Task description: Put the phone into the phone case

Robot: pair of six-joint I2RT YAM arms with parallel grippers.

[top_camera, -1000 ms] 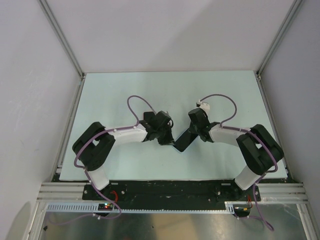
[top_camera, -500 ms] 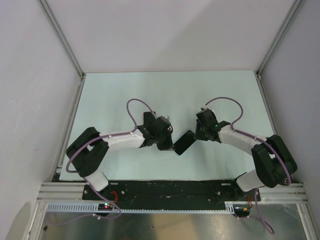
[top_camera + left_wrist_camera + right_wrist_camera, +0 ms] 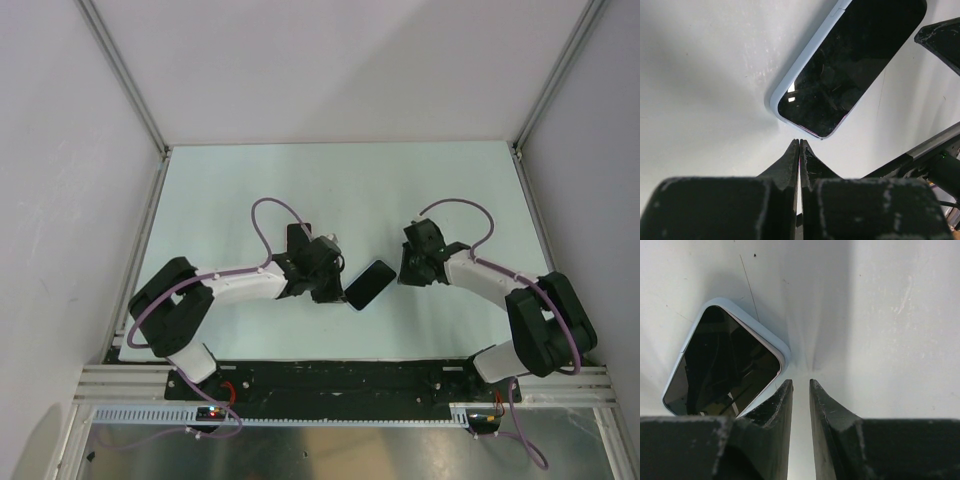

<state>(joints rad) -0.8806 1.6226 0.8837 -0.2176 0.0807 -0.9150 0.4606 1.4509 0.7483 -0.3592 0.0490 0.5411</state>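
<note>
Three views, and each gives something the others lack; only the top camera shows the whole layout, with the phone (image 3: pixel 369 284) lying diagonally on the pale table (image 3: pixel 250 190) between the two arms, nearer the front edge than the back; from there it reads as a dark slab, its surround hardly visible. The left wrist camera shows what the top one cannot: the phone case (image 3: pixel 789 78) appears as a light-blue rim hugging one long side and a rounded corner of the glossy black face, so the phone sits inside it; along the opposite long side only a thin line shows, and I cannot tell whether that edge is fully seated; the right wrist camera shows the other end, where the blue rim wraps a corner and runs down both sides from it.

The left gripper (image 3: pixel 799 145) has its fingers pressed flat together with no gap, holding nothing; its tips stand just short of the phone's near corner, apart from it; the right gripper (image 3: pixel 800 384) is parted by only a narrow slit, with bare table showing through and nothing between the fingers; one fingertip (image 3: pixel 781 399) lies just beside the case's edge, and contact cannot be judged.
</note>
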